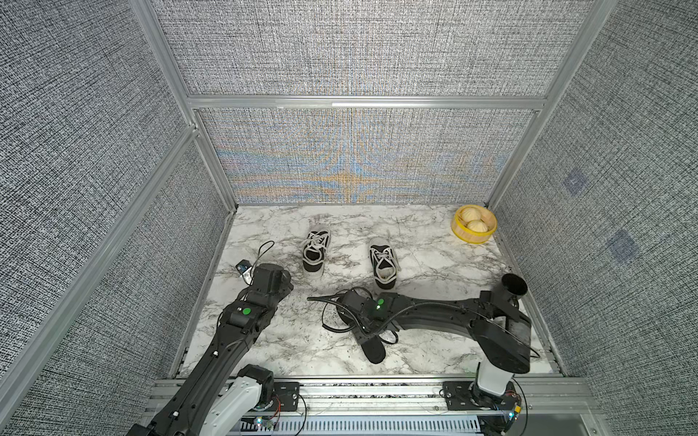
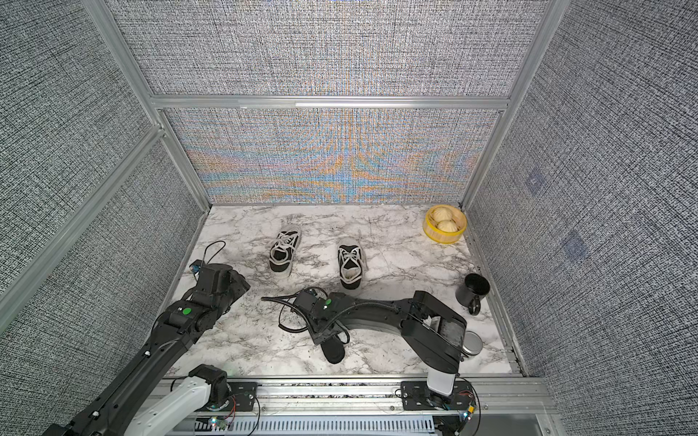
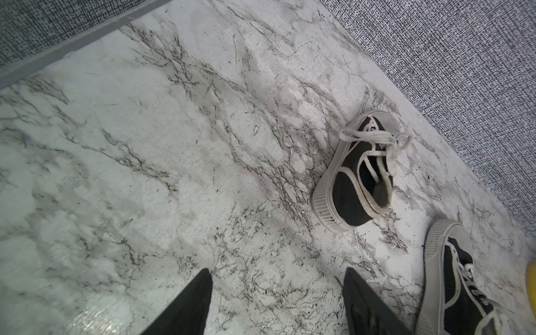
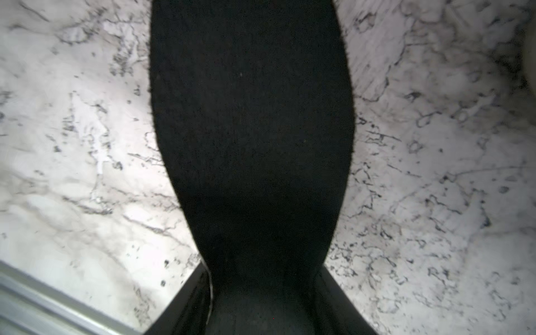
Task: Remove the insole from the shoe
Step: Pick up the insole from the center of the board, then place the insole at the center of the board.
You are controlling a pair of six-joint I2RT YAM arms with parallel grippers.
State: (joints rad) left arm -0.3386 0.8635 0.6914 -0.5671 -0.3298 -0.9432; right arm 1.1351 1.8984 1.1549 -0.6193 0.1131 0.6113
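Note:
A black insole [image 1: 374, 350] lies flat on the marble table [image 1: 434, 264] near the front edge, outside the shoes; it also fills the right wrist view [image 4: 252, 116]. My right gripper [image 4: 265, 269] is shut on the insole's narrow middle, one finger against each edge. Two black sneakers with white laces stand further back, one shoe [image 1: 315, 253] on the left and the other shoe [image 1: 383, 264] on the right. My left gripper [image 3: 277, 271] hovers open over bare marble at the left, holding nothing, and is apart from the nearer shoe [image 3: 359, 171].
A yellow basket [image 1: 472, 237] holding two buns sits in the back right corner. A black mug [image 2: 474, 290] and a round metal tin [image 2: 472, 341] stand by the right wall beside my right arm. Fabric walls close three sides, and a metal rail [image 1: 359, 381] runs along the front.

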